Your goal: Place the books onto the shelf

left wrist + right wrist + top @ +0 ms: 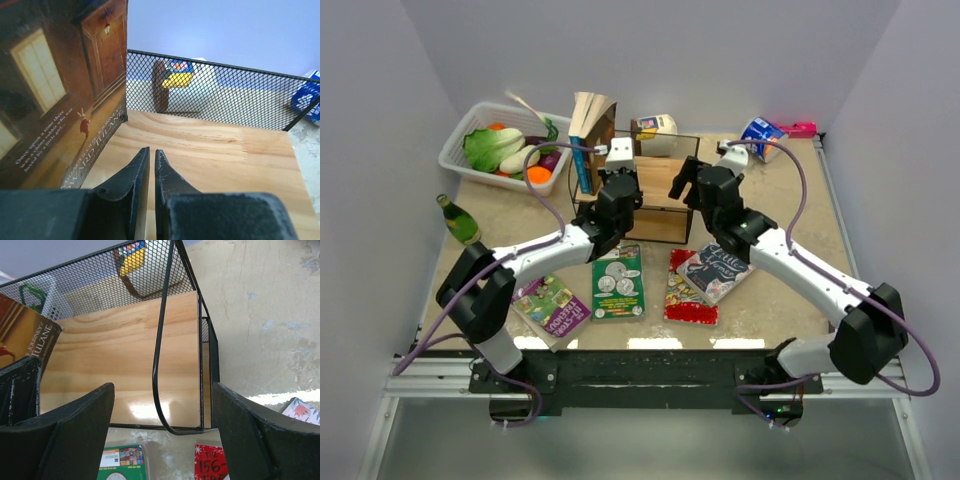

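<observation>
The brown book [55,100] stood at the left end of the shelf [210,150], its foot on the top board. The green book [618,283], red book [688,295], dark grey book [718,270] and purple-and-green book [552,305] lay flat on the desk [490,215] in front.

The left fingers [140,170] were drawn almost together with nothing between them, over the board just beside the brown book. The right fingers [85,415] were spread wide and empty above the shelf's front right corner, either side of its wire loop [155,375].

The step in hand looked like fetching the next book. To do it well, the right arm should lift clear of the wire before swinging. It should then take the dark grey book, the nearest, by an edge. The left fingers could guard the brown book in case it tipped.
</observation>
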